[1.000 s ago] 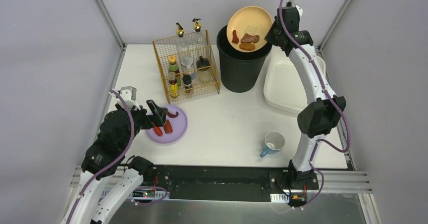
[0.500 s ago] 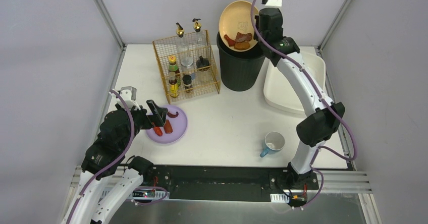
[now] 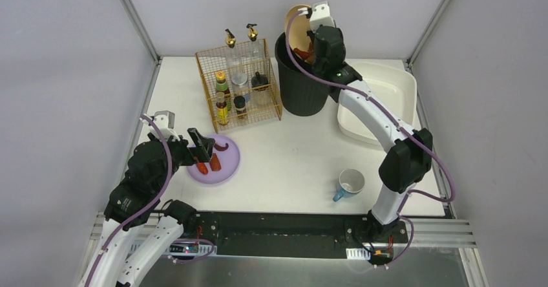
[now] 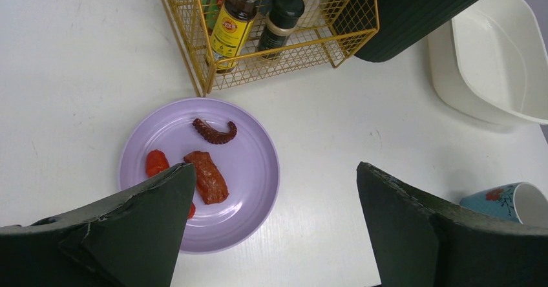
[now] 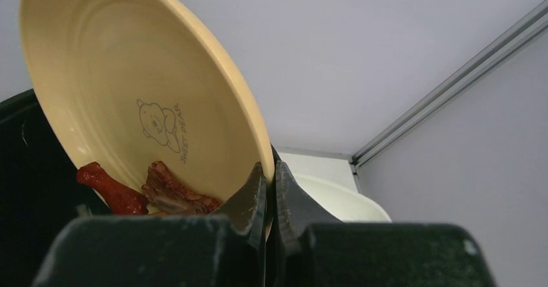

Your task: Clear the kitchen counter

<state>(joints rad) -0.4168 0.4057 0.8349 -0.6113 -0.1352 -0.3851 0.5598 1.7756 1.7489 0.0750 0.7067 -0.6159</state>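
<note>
Yellow plate (image 5: 142, 99) — tipped steeply on edge over the mouth of the black bin (image 3: 304, 93) — is pinched at its rim by the right gripper (image 5: 268, 180), whose fingers are pressed nearly together with only the rim between them. Reddish-brown food scraps (image 5: 171, 187) lie gathered at the plate's low edge, above the bin's opening. The bin stands on the kitchen counter (image 3: 297, 158), toward its far side. Well to the front-left of the bin, the left gripper (image 4: 274, 170) hovers with its fingers spread wide over a purple plate (image 4: 252, 164) carrying red and brown food pieces (image 4: 207, 177), gripping nothing.
</note>
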